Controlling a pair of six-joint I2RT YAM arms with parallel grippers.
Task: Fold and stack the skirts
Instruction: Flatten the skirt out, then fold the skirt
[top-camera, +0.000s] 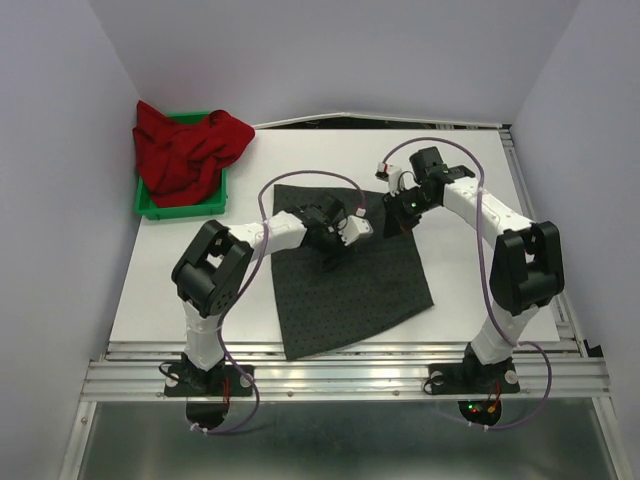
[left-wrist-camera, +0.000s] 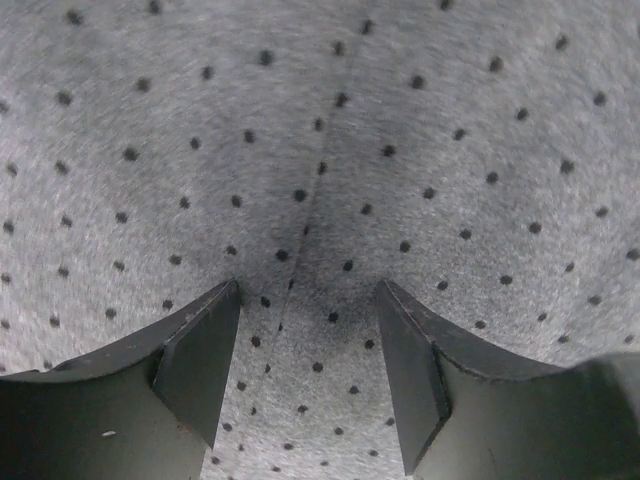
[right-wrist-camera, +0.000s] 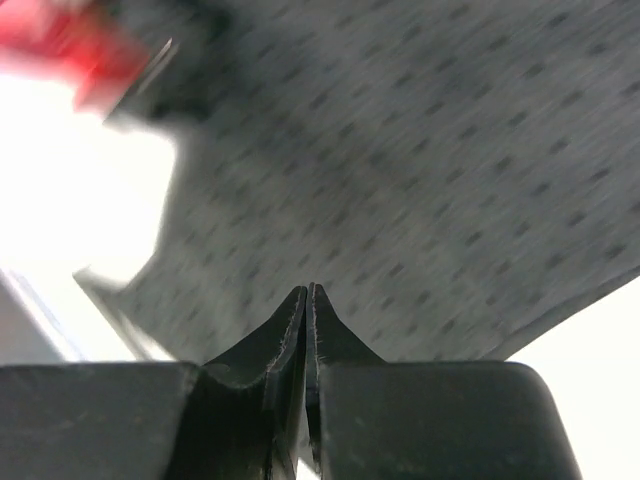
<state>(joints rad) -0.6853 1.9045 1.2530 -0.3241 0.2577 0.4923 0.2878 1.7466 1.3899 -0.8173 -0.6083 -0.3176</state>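
The charcoal dotted skirt (top-camera: 350, 285) lies spread flat on the white table. My left gripper (top-camera: 338, 247) is low over its upper middle. In the left wrist view it is open (left-wrist-camera: 308, 300), with the dotted cloth (left-wrist-camera: 330, 150) and a seam between its fingers. My right gripper (top-camera: 397, 207) is over the skirt's far right part. In the right wrist view its jaws are shut (right-wrist-camera: 308, 292) with nothing seen between them, and the skirt (right-wrist-camera: 420, 150) lies beyond. The red skirt (top-camera: 185, 150) is bunched in the green bin (top-camera: 150, 208) and hangs over its rim.
The bin stands at the table's far left corner by the left wall. A metal rail (top-camera: 340, 375) runs along the near edge by the arm bases. Bare white table (top-camera: 470, 260) shows right of the skirt. A red blur (right-wrist-camera: 60, 45) shows in the right wrist view.
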